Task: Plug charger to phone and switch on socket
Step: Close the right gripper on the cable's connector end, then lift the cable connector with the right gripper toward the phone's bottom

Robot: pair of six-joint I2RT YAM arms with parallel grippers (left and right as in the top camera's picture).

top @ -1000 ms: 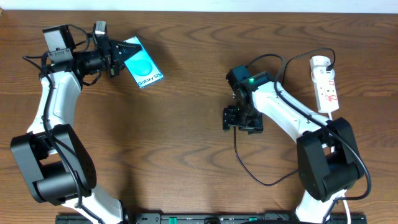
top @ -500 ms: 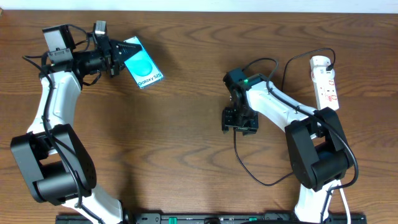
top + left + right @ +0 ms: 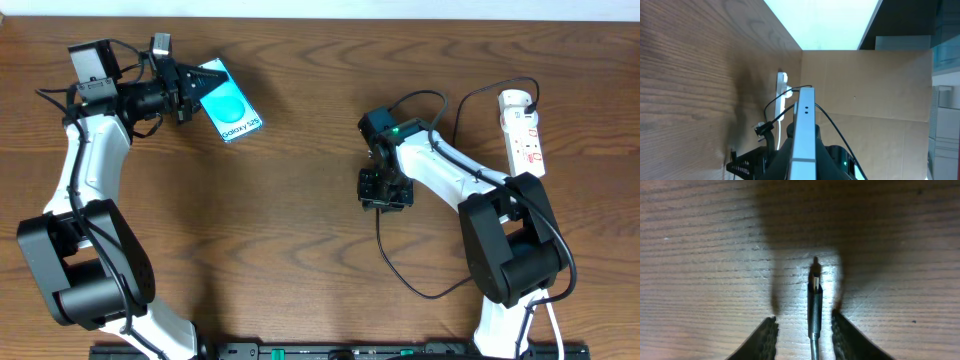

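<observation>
The phone (image 3: 230, 103) shows a cyan-blue screen with "Galaxy" text at the back left. My left gripper (image 3: 188, 92) is shut on its left edge and holds it; in the left wrist view the phone's thin white edge (image 3: 803, 131) runs straight out between the fingers. The charger's black cable (image 3: 395, 268) loops over the table from the socket (image 3: 524, 134), a white power strip at the right. My right gripper (image 3: 385, 190) is open, low over the table. Its fingers (image 3: 803, 330) straddle the charger's plug tip (image 3: 814, 302) without touching it.
A black cable (image 3: 470, 95) arcs from the socket toward the right arm. A brown cardboard wall (image 3: 875, 100) stands behind the table in the left wrist view. A black rail (image 3: 330, 351) runs along the front edge.
My right gripper has lowered toward the charger's tip and shifted slightly left. The left gripper and the phone have not moved.
</observation>
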